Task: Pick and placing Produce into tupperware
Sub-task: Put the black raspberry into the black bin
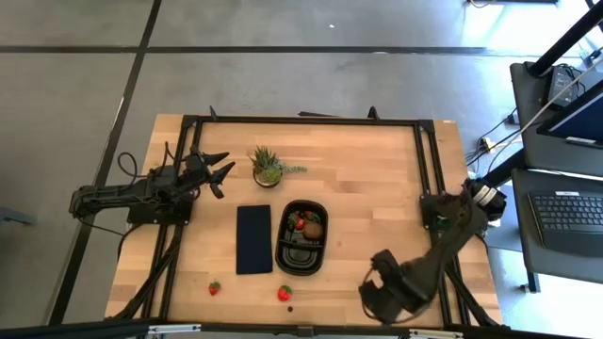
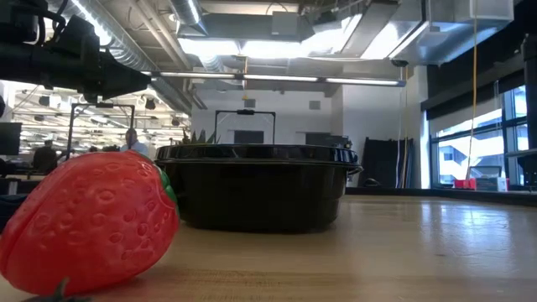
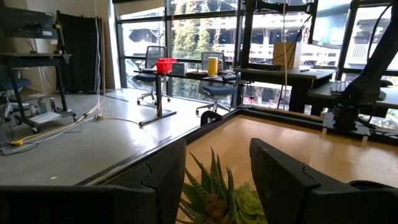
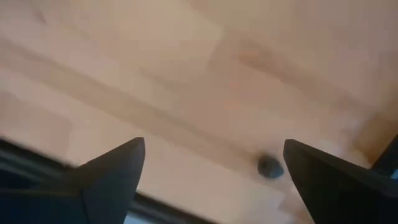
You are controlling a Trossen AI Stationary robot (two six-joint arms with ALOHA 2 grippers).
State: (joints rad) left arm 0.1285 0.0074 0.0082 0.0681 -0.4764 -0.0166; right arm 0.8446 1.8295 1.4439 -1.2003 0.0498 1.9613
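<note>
Near the front edge of the table [image 1: 377, 188], to the right of the tupperware [image 1: 301, 236], my right gripper [image 1: 377, 292] hangs low over the bare wood with its fingers spread wide and nothing between them. Through my right wrist camera I see one small dark berry [image 4: 269, 167] lying on the planks between my two fingertips, not touched by either. The tupperware sits at the middle of the table, and inside its far half lie a brown kiwi [image 1: 312, 229] and two strawberries [image 1: 300, 221] close together. Just left of the tupperware lies a flat dark panel [image 1: 253, 238], long side parallel to it. In front of the tupperware, toward the table's near edge, a strawberry [image 1: 284, 293] rests on the wood with another tiny dark berry [image 1: 290, 308] just beyond it; a second loose strawberry [image 1: 214, 287] lies farther left, in front of the panel. Behind the tupperware and a little left stands a spiky green potted plant [image 1: 268, 167]. My left gripper [image 1: 224, 174] waits left of that plant, fingers partly open and empty, pointing toward it.
</note>
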